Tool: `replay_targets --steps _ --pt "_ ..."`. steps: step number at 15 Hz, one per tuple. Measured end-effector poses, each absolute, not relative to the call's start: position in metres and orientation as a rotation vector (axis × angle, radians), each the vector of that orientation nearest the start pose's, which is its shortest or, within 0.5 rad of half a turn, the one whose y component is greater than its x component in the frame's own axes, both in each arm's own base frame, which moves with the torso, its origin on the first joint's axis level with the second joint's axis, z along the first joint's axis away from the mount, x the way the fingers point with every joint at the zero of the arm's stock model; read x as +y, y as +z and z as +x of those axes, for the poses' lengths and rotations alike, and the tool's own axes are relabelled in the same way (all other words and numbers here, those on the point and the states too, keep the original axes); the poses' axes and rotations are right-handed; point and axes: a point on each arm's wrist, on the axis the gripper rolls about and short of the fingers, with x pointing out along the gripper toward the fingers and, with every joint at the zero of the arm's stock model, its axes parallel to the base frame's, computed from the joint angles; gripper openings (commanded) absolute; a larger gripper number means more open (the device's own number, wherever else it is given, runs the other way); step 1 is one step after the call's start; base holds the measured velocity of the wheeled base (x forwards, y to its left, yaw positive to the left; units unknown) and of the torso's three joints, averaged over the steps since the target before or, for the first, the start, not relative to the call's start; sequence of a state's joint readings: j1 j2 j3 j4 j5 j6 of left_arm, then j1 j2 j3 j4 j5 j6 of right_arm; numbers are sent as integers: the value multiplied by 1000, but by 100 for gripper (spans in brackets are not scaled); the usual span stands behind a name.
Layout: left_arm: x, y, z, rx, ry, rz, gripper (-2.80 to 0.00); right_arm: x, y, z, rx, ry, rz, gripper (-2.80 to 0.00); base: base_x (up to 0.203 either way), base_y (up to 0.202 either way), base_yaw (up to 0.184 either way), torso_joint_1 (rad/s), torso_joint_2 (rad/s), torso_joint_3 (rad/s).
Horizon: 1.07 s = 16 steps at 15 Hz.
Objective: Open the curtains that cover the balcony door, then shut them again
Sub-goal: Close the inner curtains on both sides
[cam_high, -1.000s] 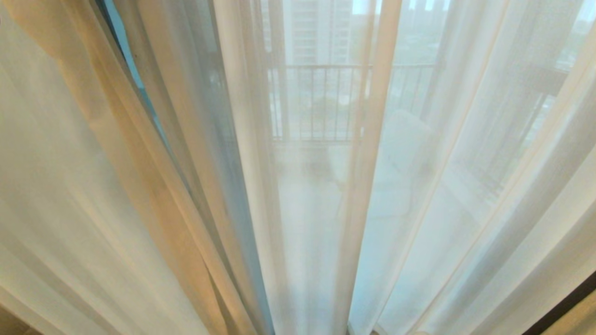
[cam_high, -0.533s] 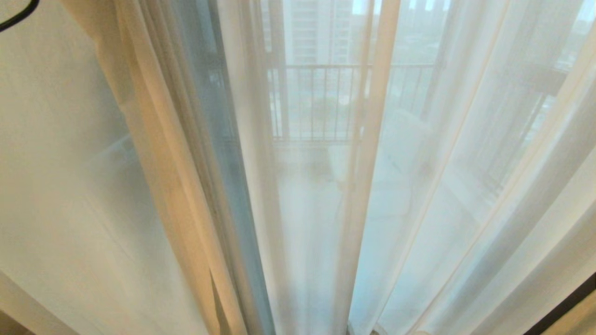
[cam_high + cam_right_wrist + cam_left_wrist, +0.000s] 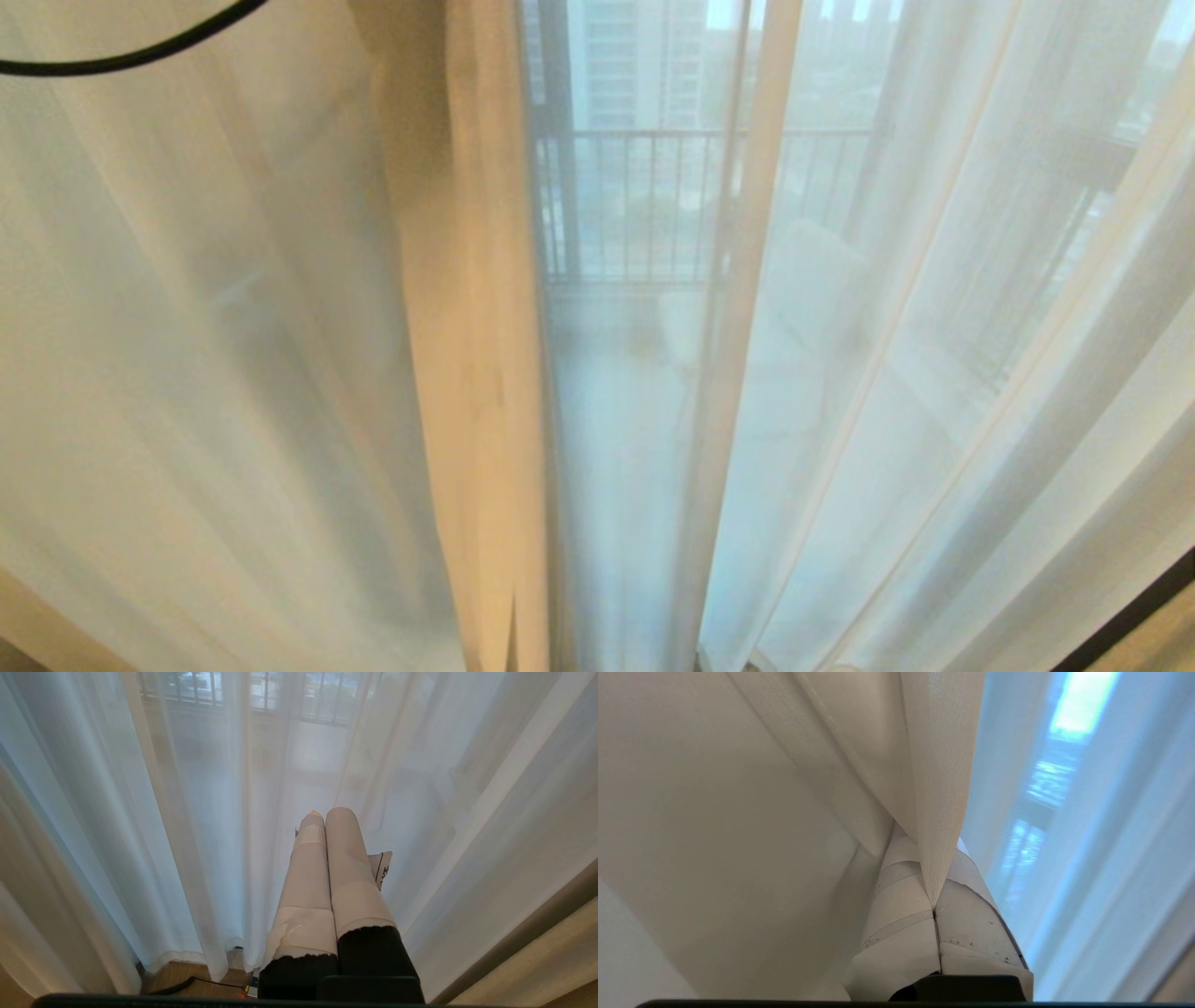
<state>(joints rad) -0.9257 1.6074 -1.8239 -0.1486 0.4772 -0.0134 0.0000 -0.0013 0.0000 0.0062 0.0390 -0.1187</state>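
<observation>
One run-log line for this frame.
left gripper: shut on sheer curtain | right gripper: shut, empty, parked | balcony railing: veiled

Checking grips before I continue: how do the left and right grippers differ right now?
The left gripper is shut on a fold of the curtain; the right gripper is shut on nothing. The left one is buried in the fabric, while the right one hangs short of the sheer. Both have taped fingers.
</observation>
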Motion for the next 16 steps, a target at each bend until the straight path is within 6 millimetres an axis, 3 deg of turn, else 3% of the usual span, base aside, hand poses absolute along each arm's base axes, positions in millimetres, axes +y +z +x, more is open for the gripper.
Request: replay_targets --steps 4,9,16 --pt "-244 444 167 -284 -531 -265 -280 1 75 -23 3 40 -119 -280 0 0 0 0 0 0" --pt "-297 416 176 -233 -611 -229 -280 1 75 -23 2 39 -118 -280 0 0 0 0 0 0" --pt "-319 390 197 -192 -573 -197 -280 1 75 -23 3 40 -118 -280 0 0 0 0 0 0"
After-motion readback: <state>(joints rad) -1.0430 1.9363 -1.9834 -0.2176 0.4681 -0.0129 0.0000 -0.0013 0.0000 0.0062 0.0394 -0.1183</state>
